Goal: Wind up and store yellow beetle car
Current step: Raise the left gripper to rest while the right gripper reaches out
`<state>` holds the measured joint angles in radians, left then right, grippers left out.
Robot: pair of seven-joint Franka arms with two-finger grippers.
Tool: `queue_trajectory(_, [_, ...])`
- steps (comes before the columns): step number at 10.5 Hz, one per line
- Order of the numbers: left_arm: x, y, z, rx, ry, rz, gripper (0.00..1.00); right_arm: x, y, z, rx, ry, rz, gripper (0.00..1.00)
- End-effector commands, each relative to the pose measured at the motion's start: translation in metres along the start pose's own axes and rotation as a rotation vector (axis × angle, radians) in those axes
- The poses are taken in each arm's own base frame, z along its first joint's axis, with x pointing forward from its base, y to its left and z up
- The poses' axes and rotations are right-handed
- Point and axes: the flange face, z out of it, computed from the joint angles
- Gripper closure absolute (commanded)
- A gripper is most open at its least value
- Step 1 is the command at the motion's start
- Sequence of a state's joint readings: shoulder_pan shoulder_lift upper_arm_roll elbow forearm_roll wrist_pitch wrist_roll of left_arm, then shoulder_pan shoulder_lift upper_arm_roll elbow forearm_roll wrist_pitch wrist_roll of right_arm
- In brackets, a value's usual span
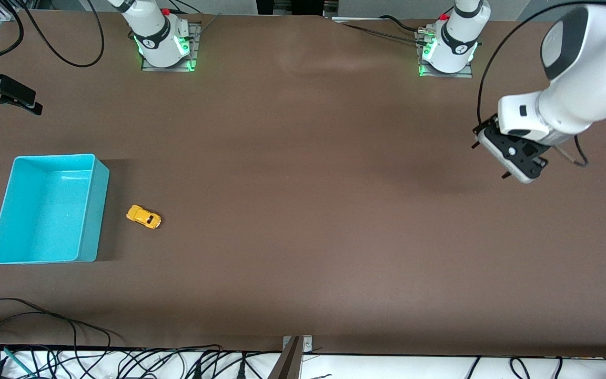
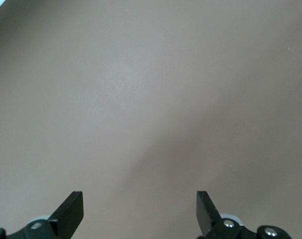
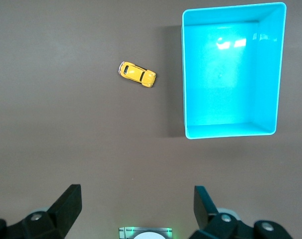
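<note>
Both grippers up and empty — the car sits alone on the table beside the bin.

Largest first: the brown table (image 1: 303,210), then the turquoise bin (image 1: 50,210) at the right arm's end, open side up with nothing inside. The left gripper (image 1: 513,155) hangs over bare table at the left arm's end, fingers (image 2: 71,209) spread wide, holding nothing, well apart from the car. The right gripper (image 1: 6,97) is over bare table at the right arm's end, fingers (image 3: 69,204) wide apart too, nothing between them. Smallest: the yellow beetle car (image 1: 144,217) — on its wheels, near the bin's long wall, not touching. Its long axis lies slantwise to that wall; which end is the nose I cannot tell.
</note>
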<state>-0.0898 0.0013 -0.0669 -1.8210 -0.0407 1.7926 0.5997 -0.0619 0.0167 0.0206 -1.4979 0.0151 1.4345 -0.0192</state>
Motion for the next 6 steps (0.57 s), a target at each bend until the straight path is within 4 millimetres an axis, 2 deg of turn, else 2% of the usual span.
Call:
queue_trajectory(1, [-0.002,0.007,-0.037,0.003,-0.003,-0.202,0.00,-0.003,-0.001,-0.005,-0.003,0.002,-0.006,0.00])
queue_trajectory(2, [-0.003,0.006,-0.053,-0.008,0.007,-0.355,0.00,-0.001,0.002,-0.002,-0.001,-0.004,-0.010,0.00])
queue_trajectory(3, [-0.007,0.004,-0.056,-0.021,-0.004,-0.488,0.00,0.000,0.000,-0.002,0.000,0.002,-0.010,0.00])
queue_trajectory(6, [-0.017,0.008,-0.067,-0.028,-0.035,-0.533,0.00,0.025,-0.008,0.036,-0.002,-0.066,-0.030,0.00])
